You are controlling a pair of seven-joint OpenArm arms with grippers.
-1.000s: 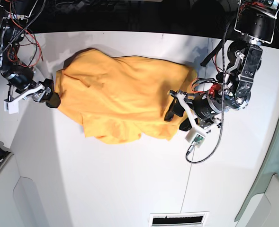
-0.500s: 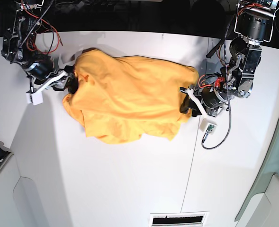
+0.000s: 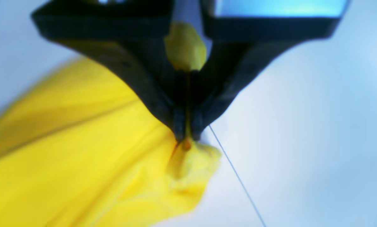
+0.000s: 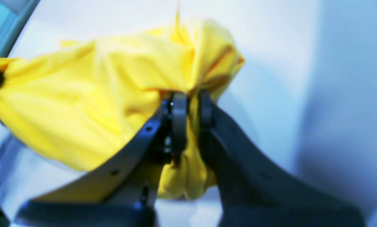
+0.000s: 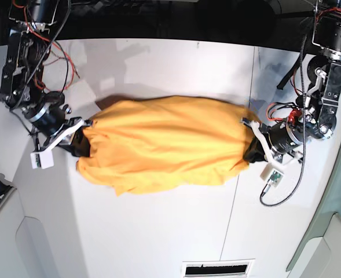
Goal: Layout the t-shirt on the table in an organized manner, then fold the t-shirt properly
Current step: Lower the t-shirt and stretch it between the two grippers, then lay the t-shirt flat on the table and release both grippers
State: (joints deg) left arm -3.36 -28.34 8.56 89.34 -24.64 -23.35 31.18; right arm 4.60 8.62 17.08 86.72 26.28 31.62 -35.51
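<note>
The orange-yellow t-shirt [image 5: 170,145] hangs stretched sideways between my two grippers over the white table [image 5: 158,231], its lower edge sagging in folds. At the shirt's right end in the base view, my left gripper [image 5: 252,149] is shut on the cloth. The left wrist view shows its black jaws pinched tight on a bunched bit of the t-shirt [image 3: 81,164] at the left gripper's tips [image 3: 186,137]. My right gripper [image 5: 80,142] holds the shirt's left end. In the right wrist view the t-shirt [image 4: 90,104] passes between the closed jaws of the right gripper [image 4: 191,104].
A thin dark seam [image 5: 235,191] runs across the table just under the shirt's right end, also seen as a seam [image 3: 238,176] in the left wrist view. A slotted vent [image 5: 218,269] sits at the front edge. Dark space lies behind the table's back edge [image 5: 158,35].
Both grippers have closed on opposite ends of the shirt and pulled apart and toward the front. The shirt went from lying spread out wide to being stretched between the grippers.
</note>
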